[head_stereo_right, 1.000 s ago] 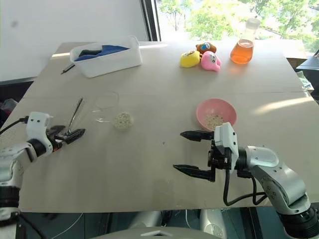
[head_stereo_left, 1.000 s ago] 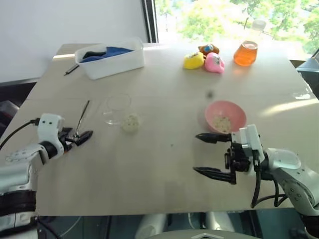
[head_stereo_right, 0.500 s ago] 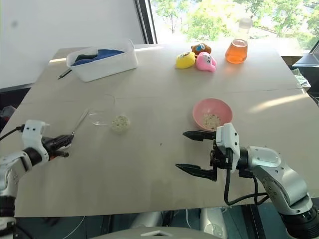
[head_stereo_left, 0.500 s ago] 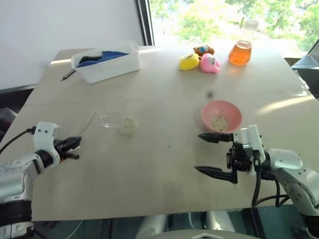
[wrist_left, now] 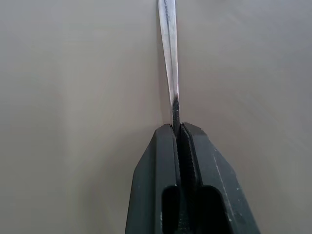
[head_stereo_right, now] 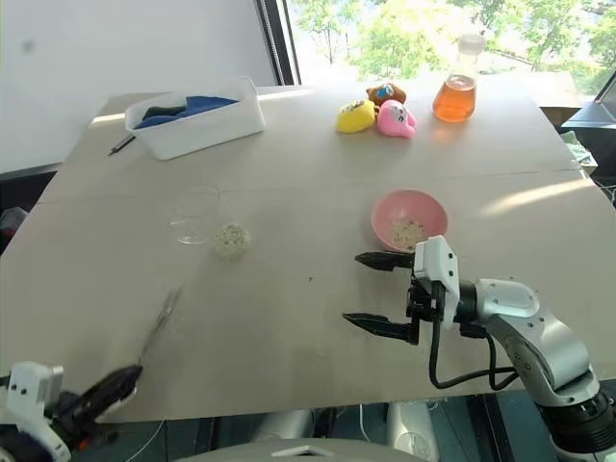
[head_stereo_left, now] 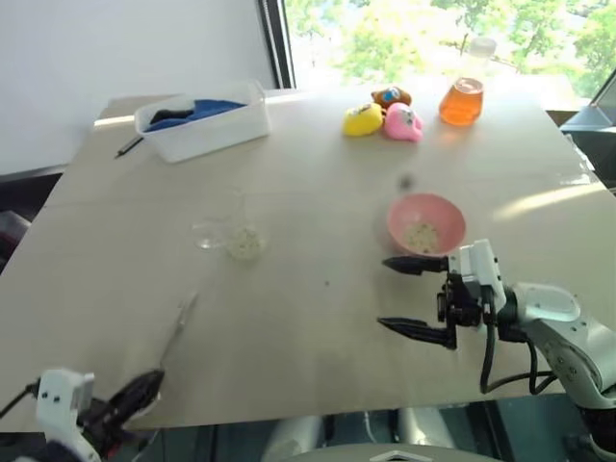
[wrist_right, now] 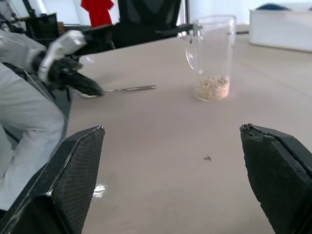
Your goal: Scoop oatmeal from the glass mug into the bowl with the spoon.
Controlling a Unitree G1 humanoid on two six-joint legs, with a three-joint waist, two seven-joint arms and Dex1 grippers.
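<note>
Since my left end effector (head_stereo_right: 111,387) pinches only the spoon's neck by the scoop, it may twist loose; my right end effector (head_stereo_right: 377,294) stays spread.

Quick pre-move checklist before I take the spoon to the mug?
1. Left gripper shut on the spoon: ok, handle pinched near the scoop.
2. Spoon's scoop end facing up: cannot tell.
3. Glass mug upright: ok.
4. Oatmeal left in the mug: ok, a small heap at the bottom.
5. Bowl upright and open: ok.
6. Right gripper open, holding nothing: ok.
</note>
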